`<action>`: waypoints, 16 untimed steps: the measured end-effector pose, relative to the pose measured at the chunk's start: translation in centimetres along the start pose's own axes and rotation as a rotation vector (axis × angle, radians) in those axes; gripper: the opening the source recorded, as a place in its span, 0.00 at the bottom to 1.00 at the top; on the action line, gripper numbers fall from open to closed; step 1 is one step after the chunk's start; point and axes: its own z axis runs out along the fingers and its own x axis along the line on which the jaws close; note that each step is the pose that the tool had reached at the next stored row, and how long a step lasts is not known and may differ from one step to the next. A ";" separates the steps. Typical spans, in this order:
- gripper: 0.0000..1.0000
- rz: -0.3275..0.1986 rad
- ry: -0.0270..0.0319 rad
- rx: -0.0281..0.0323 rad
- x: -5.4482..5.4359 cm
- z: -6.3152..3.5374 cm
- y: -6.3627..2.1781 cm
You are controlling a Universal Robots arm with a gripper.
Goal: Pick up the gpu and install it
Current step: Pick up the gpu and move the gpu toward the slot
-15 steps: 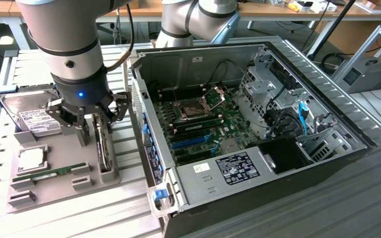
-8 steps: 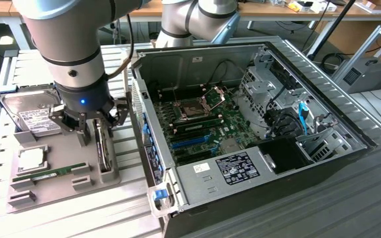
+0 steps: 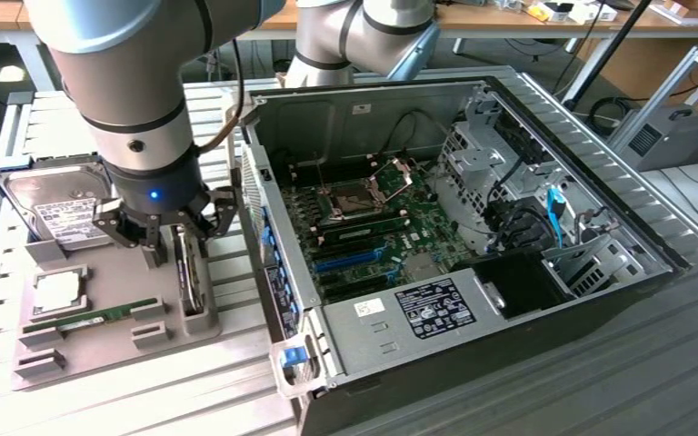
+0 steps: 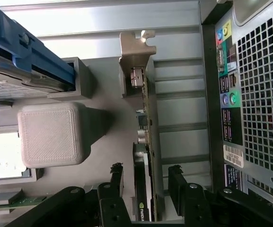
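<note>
One gripper with two black fingers hangs over one grey parts tray. The tray sits on the slatted table, to the exterior view's left of one open computer case. It carries four parts: one gpu, one hard drive, one processor chip and one memory stick.

The gpu stands on its long edge in a slot along the tray's side nearest the case. Its silver bracket is clear of the fingers. The jaws are spread wide, one finger on each face of the card. A thin gap shows on both sides, so nothing is clamped.

The card runs parallel to the case's rear wall, with a strip of tray and bare table slats between them. On the cooler side, one raised grey block stands near the finger but apart from it. Inside the case, the blue expansion slots on the motherboard lie uncovered.

In the exterior view, the arm covers the card's far end and a corner of the hard drive. In the wrist view, the gripper body cuts off the card's near end. The hard drive, chip and memory stick run off the picture's edge. The card's bottom edge is sunk in its slot and cannot be made out.
</note>
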 end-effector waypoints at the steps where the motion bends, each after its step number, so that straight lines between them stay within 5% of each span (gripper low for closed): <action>1: 0.51 0.000 0.0000 0.0000 0.0 0.00 -0.02; 16: 0.51 0.000 0.0000 0.0002 0.1 0.35 -0.50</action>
